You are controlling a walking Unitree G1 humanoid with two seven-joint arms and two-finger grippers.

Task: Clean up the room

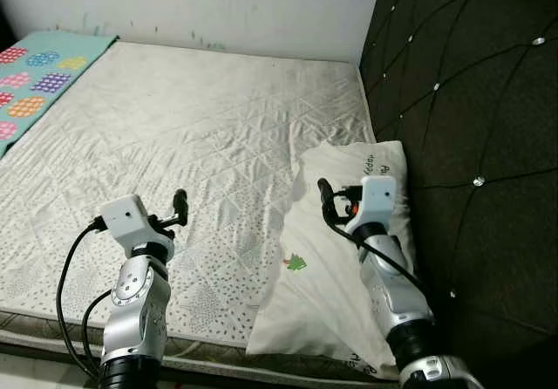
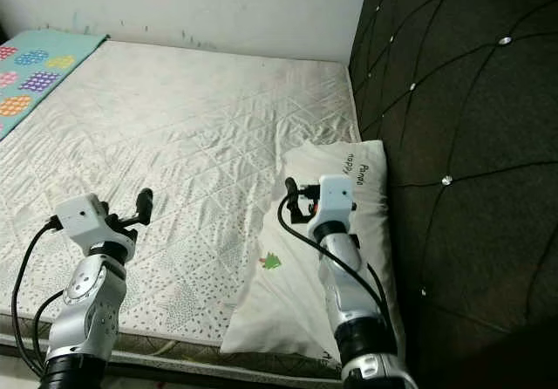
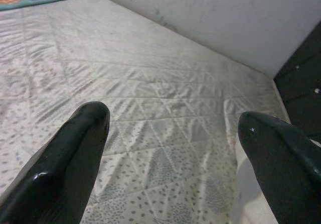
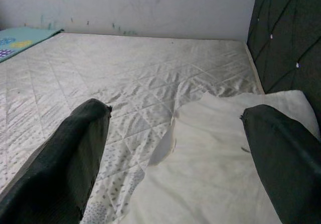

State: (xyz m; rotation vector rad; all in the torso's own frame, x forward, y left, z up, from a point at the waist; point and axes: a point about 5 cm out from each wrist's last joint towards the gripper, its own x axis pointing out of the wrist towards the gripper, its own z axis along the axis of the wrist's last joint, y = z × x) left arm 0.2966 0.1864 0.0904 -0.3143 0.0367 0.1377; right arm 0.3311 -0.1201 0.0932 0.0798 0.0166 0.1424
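A white pillow (image 1: pixel 336 267) lies on the quilted mattress (image 1: pixel 192 136), right against the dark tufted headboard (image 1: pixel 471 101). The right gripper (image 1: pixel 324 199) hangs over it with its fingers spread wide, holding nothing. The left gripper (image 1: pixel 180 206) hovers above bare mattress, fingers likewise apart, and a turquoise patterned blanket (image 1: pixel 39 71) lies at the far corner.

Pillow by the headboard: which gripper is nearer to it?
Right. The right gripper hangs directly above the pillow, open and empty. The left gripper is off to the pillow's left, above bare mattress, also open.
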